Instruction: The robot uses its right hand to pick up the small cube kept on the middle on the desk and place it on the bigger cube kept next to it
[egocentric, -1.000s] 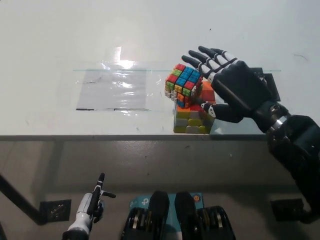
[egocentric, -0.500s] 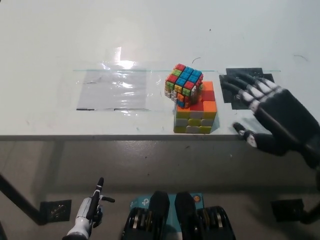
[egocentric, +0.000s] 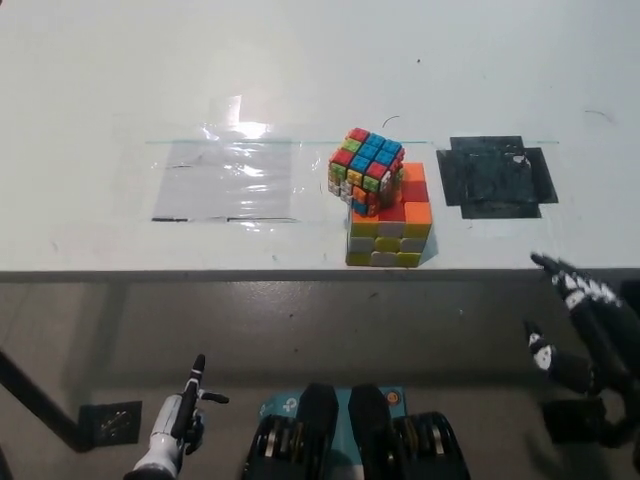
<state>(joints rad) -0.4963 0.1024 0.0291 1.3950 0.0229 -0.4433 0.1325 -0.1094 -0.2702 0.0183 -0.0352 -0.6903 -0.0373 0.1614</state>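
The small multicoloured cube (egocentric: 366, 170) rests tilted on top of the bigger cube (egocentric: 392, 231), overhanging its far left corner, near the desk's front edge. My black right hand (egocentric: 585, 330) is open, low at the right, below the desk edge and well clear of both cubes. My white left hand (egocentric: 178, 421) hangs at the bottom left under the desk, holding nothing.
A clear plastic sheet (egocentric: 228, 180) lies on the white desk (egocentric: 300, 70) left of the cubes. A black square patch (egocentric: 497, 177) lies to their right. The desk's front edge (egocentric: 200, 274) runs across the middle of the picture.
My right hand has pulled away from the cubes, moving right and down past the desk edge. The small cube stays on the bigger cube.
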